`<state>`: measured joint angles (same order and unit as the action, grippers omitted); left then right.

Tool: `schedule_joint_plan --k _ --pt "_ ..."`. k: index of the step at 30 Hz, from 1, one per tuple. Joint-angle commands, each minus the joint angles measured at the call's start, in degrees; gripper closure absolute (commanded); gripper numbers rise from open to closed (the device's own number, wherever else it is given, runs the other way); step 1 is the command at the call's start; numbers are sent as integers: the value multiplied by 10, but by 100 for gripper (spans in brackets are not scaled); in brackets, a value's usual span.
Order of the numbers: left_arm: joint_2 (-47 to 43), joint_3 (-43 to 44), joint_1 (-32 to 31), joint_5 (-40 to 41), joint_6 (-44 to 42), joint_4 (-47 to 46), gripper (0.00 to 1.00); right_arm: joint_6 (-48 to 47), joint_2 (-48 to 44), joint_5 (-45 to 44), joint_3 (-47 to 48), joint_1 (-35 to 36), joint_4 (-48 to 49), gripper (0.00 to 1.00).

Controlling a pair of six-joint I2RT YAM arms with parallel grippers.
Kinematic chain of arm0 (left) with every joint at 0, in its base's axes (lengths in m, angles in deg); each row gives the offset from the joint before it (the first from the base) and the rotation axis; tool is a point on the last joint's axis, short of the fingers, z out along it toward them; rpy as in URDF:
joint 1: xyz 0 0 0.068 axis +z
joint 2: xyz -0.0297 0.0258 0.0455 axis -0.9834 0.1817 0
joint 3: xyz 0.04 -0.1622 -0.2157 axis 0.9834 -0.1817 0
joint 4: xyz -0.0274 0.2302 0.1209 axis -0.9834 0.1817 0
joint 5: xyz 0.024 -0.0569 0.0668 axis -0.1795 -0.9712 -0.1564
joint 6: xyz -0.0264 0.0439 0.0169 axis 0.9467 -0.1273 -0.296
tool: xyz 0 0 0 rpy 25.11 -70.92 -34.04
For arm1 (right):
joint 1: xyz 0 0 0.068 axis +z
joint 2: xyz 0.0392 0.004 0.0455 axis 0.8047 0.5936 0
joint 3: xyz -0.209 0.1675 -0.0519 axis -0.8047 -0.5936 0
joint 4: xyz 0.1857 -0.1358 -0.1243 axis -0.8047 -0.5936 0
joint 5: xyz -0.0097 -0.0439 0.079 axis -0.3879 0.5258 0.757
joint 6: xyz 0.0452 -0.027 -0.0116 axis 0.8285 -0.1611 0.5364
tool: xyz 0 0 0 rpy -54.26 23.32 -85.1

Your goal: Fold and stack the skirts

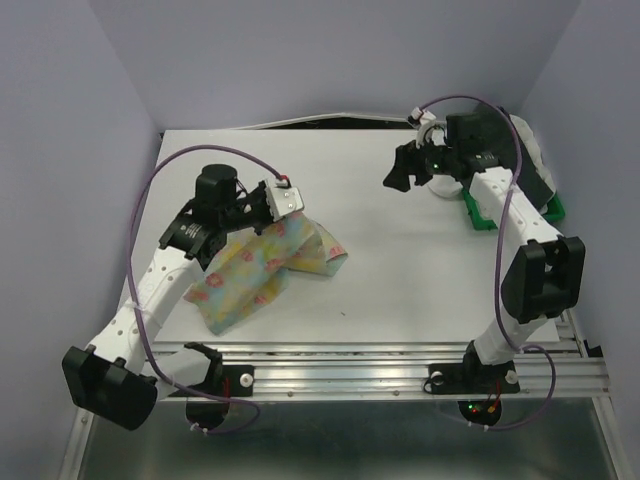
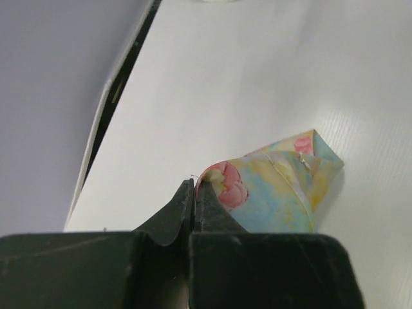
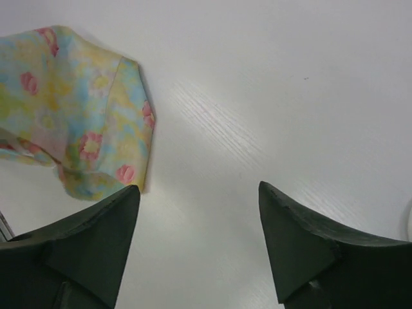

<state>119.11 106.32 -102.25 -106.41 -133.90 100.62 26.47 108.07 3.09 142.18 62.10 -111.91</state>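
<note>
The white counter (image 1: pixel 400 290) is taking up most of the space, and pale lilac panels (image 1: pixel 330 60) are closing it in on three sides. The left arm (image 1: pixel 150 290) is reaching in over the left half, while the right arm (image 1: pixel 530 270) is bending across to the far right corner.

The yellow floral skirt (image 1: pixel 255 270) is lying on the left half of the counter, crumpled and partly doubled over. Its far edge is being held up off the surface.

The green tray (image 1: pixel 480 215) is sitting at the right edge, mostly hidden behind the right arm. A heap of dark and pale cloth (image 1: pixel 535 165) is showing over it, and I cannot tell how it is lying.

The left gripper (image 2: pixel 194 190) is pinching the raised edge of the skirt, its fingers pressing together on a pink-flowered fold at their tips. The right gripper (image 3: pixel 196 187) is hovering above bare counter near the tray, its fingers spreading wide and holding nothing.
</note>
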Motion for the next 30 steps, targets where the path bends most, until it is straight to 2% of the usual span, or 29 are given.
schedule_joint_plan --k 1,6,12,18,25,28,30 --pt "-32 -91 2 6 -104 77 100 -53 6 8 -14 31 -21 25" --pt "-123 -195 -13 22 -157 117 100 -84 2 -44 -75 132 -4 33" --pt "-170 -224 -17 39 -159 172 100 -100 39 -102 -125 233 69 35" --pt "-185 -245 -17 46 -140 159 100 -88 91 -175 -108 293 117 36" --pt "-193 -253 -17 54 -137 151 100 -62 176 -279 -58 299 135 35" --pt "-195 -257 -17 56 -135 146 100 -64 200 -293 -52 299 134 50" --pt "-198 -257 -17 62 -129 141 100 -62 199 -317 -50 299 135 74"
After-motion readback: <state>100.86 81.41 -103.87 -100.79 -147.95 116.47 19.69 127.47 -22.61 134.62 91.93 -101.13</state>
